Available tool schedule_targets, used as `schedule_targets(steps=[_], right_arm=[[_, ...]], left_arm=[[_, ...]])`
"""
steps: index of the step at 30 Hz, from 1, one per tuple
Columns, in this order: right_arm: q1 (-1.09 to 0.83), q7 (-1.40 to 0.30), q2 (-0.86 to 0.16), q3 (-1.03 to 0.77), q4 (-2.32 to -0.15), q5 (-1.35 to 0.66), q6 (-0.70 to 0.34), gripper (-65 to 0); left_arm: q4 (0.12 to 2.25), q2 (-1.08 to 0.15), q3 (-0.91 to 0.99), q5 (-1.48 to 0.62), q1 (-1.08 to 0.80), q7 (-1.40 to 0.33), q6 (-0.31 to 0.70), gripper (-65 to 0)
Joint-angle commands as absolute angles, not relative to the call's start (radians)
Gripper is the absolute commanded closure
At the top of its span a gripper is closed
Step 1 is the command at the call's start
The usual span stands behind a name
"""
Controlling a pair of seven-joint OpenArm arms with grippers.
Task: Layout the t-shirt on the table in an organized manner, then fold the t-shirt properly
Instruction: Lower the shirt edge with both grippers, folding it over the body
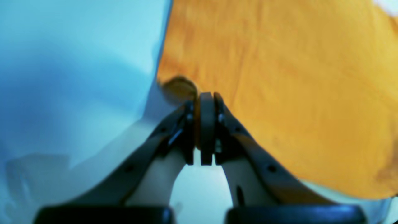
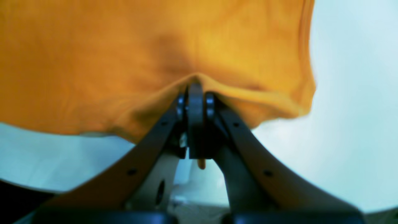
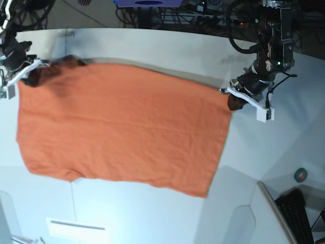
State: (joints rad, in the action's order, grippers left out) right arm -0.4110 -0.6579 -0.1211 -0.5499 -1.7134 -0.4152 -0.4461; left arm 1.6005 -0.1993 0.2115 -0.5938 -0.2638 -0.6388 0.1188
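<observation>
1. We saw the t-shirt (image 3: 122, 127) spread wide across the table (image 3: 152, 213), long axis running from the left edge toward the right edge; the cloth extended from both grippers toward the near edge.
2. Left gripper (image 1: 205, 105) had its jaws together, clamped on a corner of the shirt near the far right of the table; the wrist view was blurry.
3. Right gripper (image 2: 195, 93) was likewise pinched on the shirt edge, by the far-left corner.
4. Each arm held its own end of the far shirt edge, so neither was nearer overall; we judged the held edge was pulled fairly taut between them.
5. Around: a small roll of tape (image 3: 300, 175) and a dark keyboard (image 3: 299, 216) lay by the near right corner, well apart from the cloth.
6. We saw nothing on the table blocking a lay-down or fold.
</observation>
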Motion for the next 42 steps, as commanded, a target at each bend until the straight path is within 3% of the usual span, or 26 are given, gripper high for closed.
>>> schedule_targets(steps=[1,6,16,27,42], right_arm=[[-0.386,-0.648,-0.137,-0.555,-1.719,-0.426,-0.447,0.0],[-0.278,-0.733,-0.162,-0.555,-1.670,-0.377,-0.447,0.0],[-0.094,-0.728,-0.162,-0.555,-1.483,-0.234,-0.452,0.0],[0.047,-0.727,-0.166,-0.553,-1.334,-0.229,-0.452,0.0],[0.090,-0.677,-0.217,-0.478,-1.259,-0.231,-0.450,0.0]], left_arm=[[1.601,-0.205,0.214,-0.604,-0.246,-0.624,0.125,0.0],[1.527,-0.199,0.208,-0.604,-0.179,-0.625,0.125,0.0],[1.409,-0.199,0.205,-0.604,-0.048,-0.625,0.125,0.0],[1.339,-0.197,0.205,-0.604,0.008,-0.624,0.125,0.0],[1.277,-0.171,0.213,-0.596,0.045,-0.618,0.125,0.0]])
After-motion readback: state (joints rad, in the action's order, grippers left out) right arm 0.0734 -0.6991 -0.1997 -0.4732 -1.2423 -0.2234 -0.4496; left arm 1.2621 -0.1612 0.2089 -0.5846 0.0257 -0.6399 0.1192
